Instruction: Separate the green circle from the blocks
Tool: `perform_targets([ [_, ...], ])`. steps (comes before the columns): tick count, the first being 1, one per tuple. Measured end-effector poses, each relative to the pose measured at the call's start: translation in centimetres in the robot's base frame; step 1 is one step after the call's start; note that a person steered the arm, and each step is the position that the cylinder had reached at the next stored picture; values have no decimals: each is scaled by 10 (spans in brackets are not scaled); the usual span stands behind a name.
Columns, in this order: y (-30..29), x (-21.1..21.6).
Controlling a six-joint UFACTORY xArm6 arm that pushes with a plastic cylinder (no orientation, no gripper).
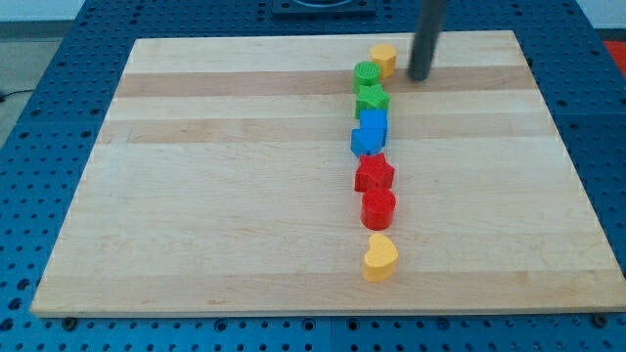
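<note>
Beside yellow block [383, 59]: my tip [419, 76], right of ridged green circle [367, 75]; no hand.

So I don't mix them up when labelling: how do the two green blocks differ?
The green circle is round; the green star has points. The green circle lies nearer the view's top, beside the yellow block and closer to my tip; the green star sits just below it, above the blue blocks. Both share one green and appear to touch.

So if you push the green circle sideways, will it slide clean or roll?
Probably slide: the green circle sits flat on the smooth board, looking squat. It seems small and light. It touches the green star and sits near the yellow block, so either may drag along. My tip is at its right.
</note>
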State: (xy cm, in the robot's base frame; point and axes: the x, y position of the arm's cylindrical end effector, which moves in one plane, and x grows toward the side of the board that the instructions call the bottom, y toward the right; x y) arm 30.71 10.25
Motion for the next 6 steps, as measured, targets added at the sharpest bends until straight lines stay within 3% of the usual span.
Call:
perform_targets([
  [1, -45, -1],
  [3, -26, -35],
  [5, -163, -37],
  [6, -170, -72],
])
